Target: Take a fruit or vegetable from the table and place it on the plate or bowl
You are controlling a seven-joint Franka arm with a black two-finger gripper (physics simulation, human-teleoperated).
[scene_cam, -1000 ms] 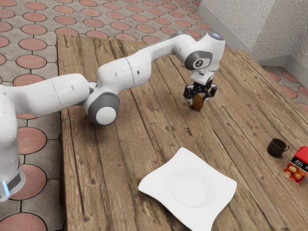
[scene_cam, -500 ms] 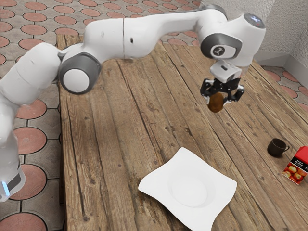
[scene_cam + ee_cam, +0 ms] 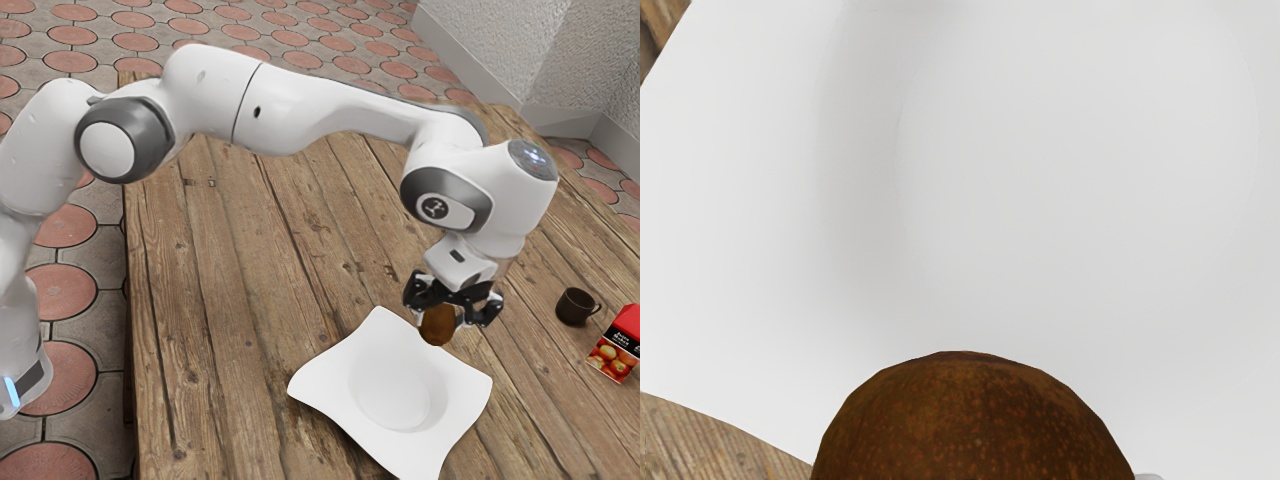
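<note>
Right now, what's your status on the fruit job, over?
Fingers shut on brown fruit. Fruit held over white plate, not released. Nothing between them. Cup and carton well aside.

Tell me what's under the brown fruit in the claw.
The white plate lies below the brown fruit, which hangs in the claw. The fruit itself hides the spot straight beneath it.
</note>
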